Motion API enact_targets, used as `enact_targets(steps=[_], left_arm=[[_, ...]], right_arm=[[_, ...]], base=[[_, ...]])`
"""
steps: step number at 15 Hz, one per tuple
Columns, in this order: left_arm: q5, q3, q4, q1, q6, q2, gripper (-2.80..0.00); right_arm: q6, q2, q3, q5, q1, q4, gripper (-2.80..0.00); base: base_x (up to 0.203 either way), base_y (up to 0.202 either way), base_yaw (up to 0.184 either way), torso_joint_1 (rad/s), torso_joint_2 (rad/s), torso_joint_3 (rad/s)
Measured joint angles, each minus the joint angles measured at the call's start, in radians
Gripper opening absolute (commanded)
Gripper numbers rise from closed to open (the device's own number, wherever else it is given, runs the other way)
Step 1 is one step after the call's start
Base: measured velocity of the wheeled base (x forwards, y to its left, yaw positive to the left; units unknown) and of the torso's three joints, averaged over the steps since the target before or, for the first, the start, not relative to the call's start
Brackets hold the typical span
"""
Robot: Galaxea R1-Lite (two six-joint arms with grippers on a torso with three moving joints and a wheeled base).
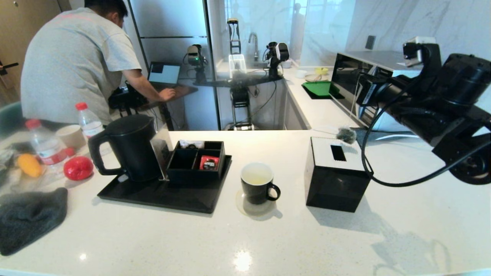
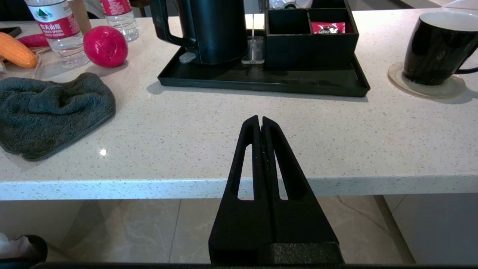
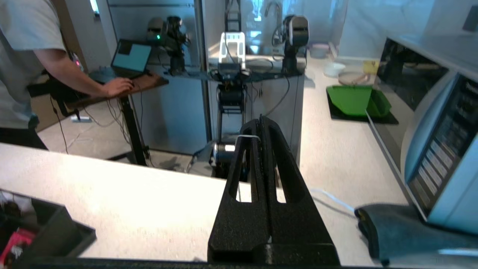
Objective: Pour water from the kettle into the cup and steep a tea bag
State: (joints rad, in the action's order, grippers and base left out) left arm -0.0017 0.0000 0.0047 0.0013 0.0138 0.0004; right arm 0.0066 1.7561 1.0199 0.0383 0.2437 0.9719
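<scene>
Cup: the small black ceramic mug with a white inside and a small ear handle (image 1: pixel 257 187) is sitting on a pale round coaster (image 1: pixel 245 209) on the speckled white stone counter (image 1: pixel 238 245), well below and to the left of the right gripper. A pale yellowish liquid is showing at its bottom, so water appears to be in already.

Tea bag: no bag or thread is showing in or beside the cup; whether one is lying under the liquid cannot be told.

Kettle: the tall matte black electric kettle with a loop handle and flat lid (image 1: pixel 128 147) is standing upright on the flat black tray (image 1: pixel 161 195), lid on, further left again from the right gripper and well apart from both grippers.

Right gripper: the black two-fingered right gripper (image 3: pixel 261 129) is hanging high over the far right of the counter, fingers pressed together and carrying a small grey fuzzy item by a thin white string, pointing out past the counter's far edge.

Left gripper: the left gripper (image 2: pixel 260 121) is waiting low at the counter's near edge, fingers pressed together and empty, with tray and kettle ahead of it.

Progress: pouring is looking done, judging by the parked kettle and tinted cup; steeping cannot be confirmed.

Surroundings: a black cube tissue box (image 1: pixel 335 174) is standing between cup and right arm.
</scene>
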Motion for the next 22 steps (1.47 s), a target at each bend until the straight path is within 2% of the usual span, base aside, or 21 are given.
enact_targets(steps=[3,6,14,22], left_arm=[[0.0,0.0,0.0,0.0,0.0,0.0,-2.8],[0.0,0.0,0.0,0.0,0.0,0.0,-2.8],[0.0,0.0,0.0,0.0,0.0,0.0,-2.8],[0.0,0.0,0.0,0.0,0.0,0.0,-2.8]], right_arm=[[0.004,-0.03,-0.112,-0.012,-0.007,0.066,-2.8],[0.015,-0.045,-0.173,-0.078,-0.006,0.131,-2.8],[0.058,-0.076,-0.187,-0.083,0.016,0.119,-2.8],[0.071,-0.101,-0.199,-0.081,0.106,0.116,-2.8]], base=[[0.0,0.0,0.0,0.0,0.0,0.0],[0.0,0.0,0.0,0.0,0.0,0.0],[0.0,0.0,0.0,0.0,0.0,0.0],[0.0,0.0,0.0,0.0,0.0,0.0]])
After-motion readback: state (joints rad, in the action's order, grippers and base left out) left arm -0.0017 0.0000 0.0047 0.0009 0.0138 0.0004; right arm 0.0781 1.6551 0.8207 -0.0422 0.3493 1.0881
